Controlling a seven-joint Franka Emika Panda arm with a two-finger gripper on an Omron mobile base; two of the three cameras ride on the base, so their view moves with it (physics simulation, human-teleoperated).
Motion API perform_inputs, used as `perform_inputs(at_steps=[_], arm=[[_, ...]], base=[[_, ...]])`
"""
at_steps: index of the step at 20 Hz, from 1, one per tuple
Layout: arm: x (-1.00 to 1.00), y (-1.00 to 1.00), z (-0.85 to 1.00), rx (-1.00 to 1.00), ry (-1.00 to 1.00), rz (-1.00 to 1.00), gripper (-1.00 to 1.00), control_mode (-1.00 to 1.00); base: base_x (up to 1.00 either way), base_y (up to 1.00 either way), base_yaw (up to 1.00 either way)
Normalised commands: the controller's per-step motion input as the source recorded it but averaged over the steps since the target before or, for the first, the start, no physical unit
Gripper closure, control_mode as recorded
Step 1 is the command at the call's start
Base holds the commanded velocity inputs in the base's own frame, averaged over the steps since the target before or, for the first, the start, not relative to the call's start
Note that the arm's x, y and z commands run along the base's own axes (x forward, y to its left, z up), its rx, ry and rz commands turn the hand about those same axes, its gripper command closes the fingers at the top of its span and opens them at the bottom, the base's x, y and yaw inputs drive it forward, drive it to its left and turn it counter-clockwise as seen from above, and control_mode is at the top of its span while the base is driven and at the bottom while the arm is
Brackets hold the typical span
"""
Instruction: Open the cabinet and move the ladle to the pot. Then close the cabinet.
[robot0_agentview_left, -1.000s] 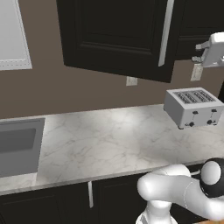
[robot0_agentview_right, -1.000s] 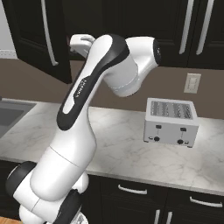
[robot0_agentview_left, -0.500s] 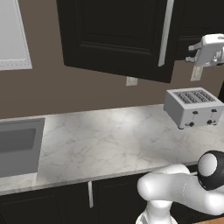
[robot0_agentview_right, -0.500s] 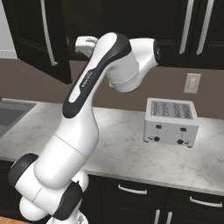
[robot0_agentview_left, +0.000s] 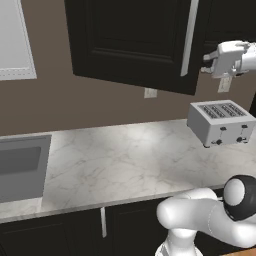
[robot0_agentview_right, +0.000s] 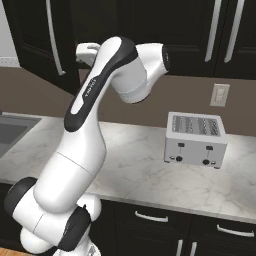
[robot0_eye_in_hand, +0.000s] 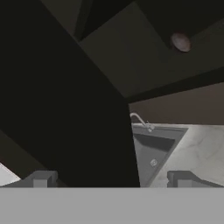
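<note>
Standing partly open, the black cabinet (robot0_agentview_left: 135, 45) door, long silver bar handle (robot0_agentview_left: 189, 37) standing along its free edge, above and left of the toaster (robot0_agentview_left: 220, 122). Hovering just right of that handle, well above the toaster and touching neither: the gripper (robot0_agentview_left: 207, 61), white hand pointing toward the door edge. Standing spread about as wide as possible, the fingertips (robot0_eye_in_hand: 41, 178), set far apart at the bottom of the hand view and gripping nothing at all. Looming dark across the left of the hand view, the door panel (robot0_eye_in_hand: 57, 109); opening beyond it, the cabinet interior, with a small round brownish bowl lying deep inside — the ladle (robot0_eye_in_hand: 180, 42), handle too dim to make out. Peeking below the cabinet in the same view, the grey sink (robot0_eye_in_hand: 151, 151) with its faucet (robot0_eye_in_hand: 141, 120), sunk in the marble counter (robot0_eye_in_hand: 201, 148). Sitting on that counter from the base views, the toaster, far to the right of the sink (robot0_agentview_left: 20, 165). Hanging on the brown wall just above the toaster, a white outlet plate (robot0_agentview_right: 219, 95). Arching up from the base in the right base view, the white arm (robot0_agentview_right: 95, 115), reaching left toward the open door (robot0_agentview_right: 42, 40).
</note>
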Motion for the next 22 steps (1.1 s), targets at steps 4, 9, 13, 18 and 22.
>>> perform_inputs(at_steps=[4, 9, 13, 18, 22], arm=[[0.00, 0.43, -0.01, 0.00, 0.00, 0.03, -1.00, -1.00], [-0.03, 0.31, 0.00, 0.00, 0.00, 0.06, -1.00, -1.00], [-0.07, 0.39, 0.00, 0.00, 0.00, 0.12, -1.00, -1.00], [-0.01, 0.70, -0.13, 0.00, 0.00, 0.15, -1.00, -1.00], [-0.09, 0.78, -0.16, 0.00, -0.05, 0.16, -1.00, -1.00]], base=[[0.00, 0.00, 0.00], [0.00, 0.00, 0.00], [0.00, 0.00, 0.00], [0.00, 0.00, 0.00], [0.00, 0.00, 0.00]])
